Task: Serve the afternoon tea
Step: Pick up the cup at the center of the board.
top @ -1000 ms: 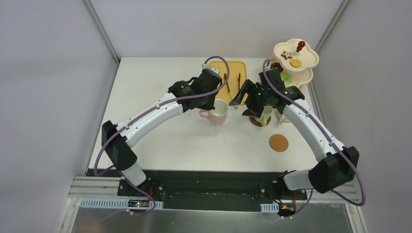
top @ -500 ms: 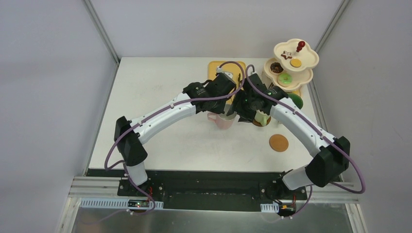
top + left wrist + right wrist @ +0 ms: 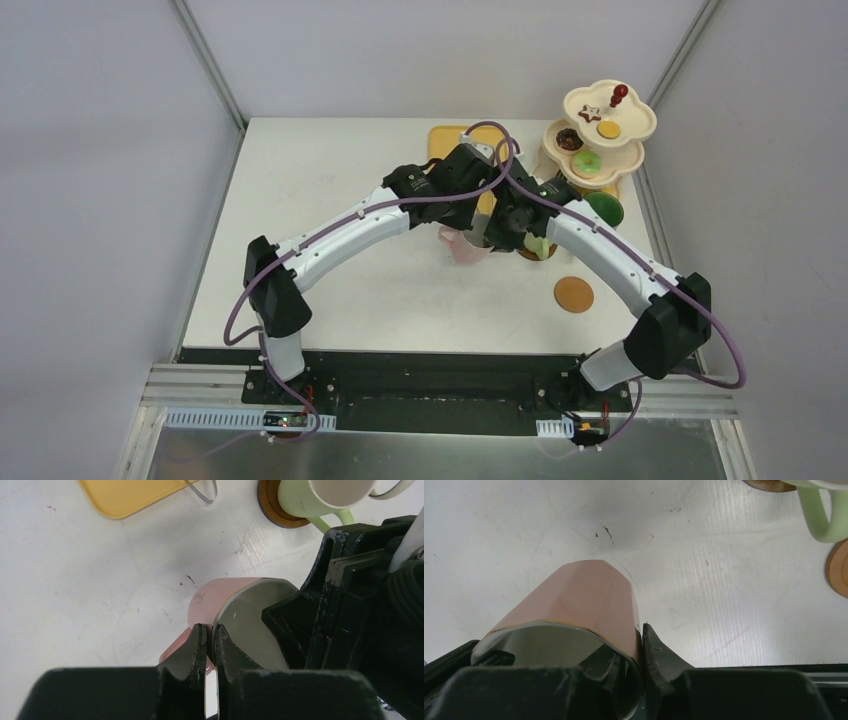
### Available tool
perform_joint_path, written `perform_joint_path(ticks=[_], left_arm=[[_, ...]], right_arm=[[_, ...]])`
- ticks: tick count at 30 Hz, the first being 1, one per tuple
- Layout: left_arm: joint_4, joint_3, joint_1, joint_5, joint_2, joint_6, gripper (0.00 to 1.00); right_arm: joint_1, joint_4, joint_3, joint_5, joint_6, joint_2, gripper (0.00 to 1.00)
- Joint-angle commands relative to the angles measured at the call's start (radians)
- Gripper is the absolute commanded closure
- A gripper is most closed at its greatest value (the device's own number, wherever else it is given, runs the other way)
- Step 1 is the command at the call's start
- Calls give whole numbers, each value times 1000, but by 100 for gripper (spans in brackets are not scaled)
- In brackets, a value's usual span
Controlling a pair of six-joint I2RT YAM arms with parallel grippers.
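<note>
From above, both my arms bend inward and meet over the pink mug (image 3: 462,247) at mid-bench (image 3: 330,200), just left of the green mug (image 3: 541,246). In the left wrist view, my left claw (image 3: 209,631) pinches the pink rim, one finger inside. In the right wrist view, my right claw (image 3: 636,645) clamps another stretch of rim, and I see faceted pink walls, a gold-edged lip and a pale interior.
</note>
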Motion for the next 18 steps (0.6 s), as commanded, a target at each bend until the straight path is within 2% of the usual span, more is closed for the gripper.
perform_joint_path(ticks=[1, 2, 4, 6, 13, 18], left_arm=[[21, 94, -8, 142, 6, 50, 100], [14, 103, -6, 161, 11, 58, 95], [13, 107, -7, 174, 5, 65, 73], [41, 84, -7, 181, -27, 76, 61], [81, 52, -6, 200, -85, 92, 44], [116, -28, -7, 130, -176, 116, 36]], right_arm=[[-10, -32, 13, 95, 10, -50, 100], [-10, -44, 10, 105, 19, -60, 100], [-10, -52, 0, 109, 17, -79, 100], [-10, -57, -20, 110, 23, -104, 100], [-13, -88, -126, 104, 79, -198, 100], [-52, -164, -242, 117, 133, -327, 100]])
